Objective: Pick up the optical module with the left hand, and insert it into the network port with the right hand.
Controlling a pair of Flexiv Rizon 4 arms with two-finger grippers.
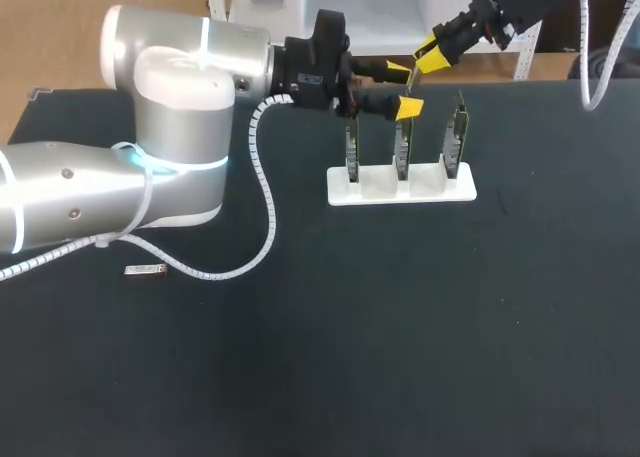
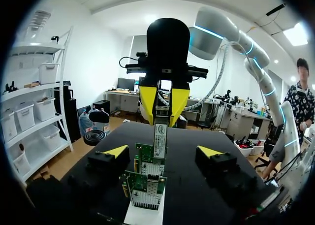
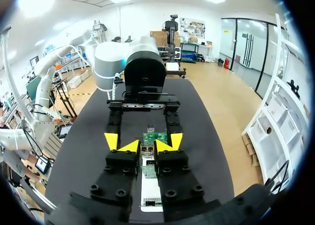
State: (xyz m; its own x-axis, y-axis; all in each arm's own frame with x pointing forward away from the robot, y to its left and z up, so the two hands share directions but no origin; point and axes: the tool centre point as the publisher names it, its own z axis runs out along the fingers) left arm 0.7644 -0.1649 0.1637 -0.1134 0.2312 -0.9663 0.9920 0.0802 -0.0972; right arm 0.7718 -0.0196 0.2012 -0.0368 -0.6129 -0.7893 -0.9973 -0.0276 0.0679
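The table (image 1: 330, 357) is one flat, matt black top with a few pale specks. Seen from the head view, a white stand (image 1: 365, 189) sits at about 1 o'clock from its middle. Three green circuit cards (image 1: 402, 149) stand upright in the stand, side by side in a row. A small metal bar (image 1: 145, 270) lies flat and alone at 9 o'clock, well apart from the stand. The left arm crosses the table from 9 o'clock, and its white coiled cable (image 1: 266, 192) droops to the surface. The left gripper (image 1: 405, 89) hangs at 12 o'clock of the stand, over the row of cards. Its fingers are spread wide and hold nothing. The right gripper (image 2: 164, 107) comes in from 1 o'clock. Its yellow tips are pinched from both sides onto the upper end of the optical module (image 2: 160, 139). The module is a slim silver bar that hangs upright, lined up above the cards and between the left gripper's open fingers. Its lower end meets the top edge of a card further along the row, though I cannot tell whether they touch. The card nearest the left wrist carries a metal port (image 2: 151, 185) on its upper part.
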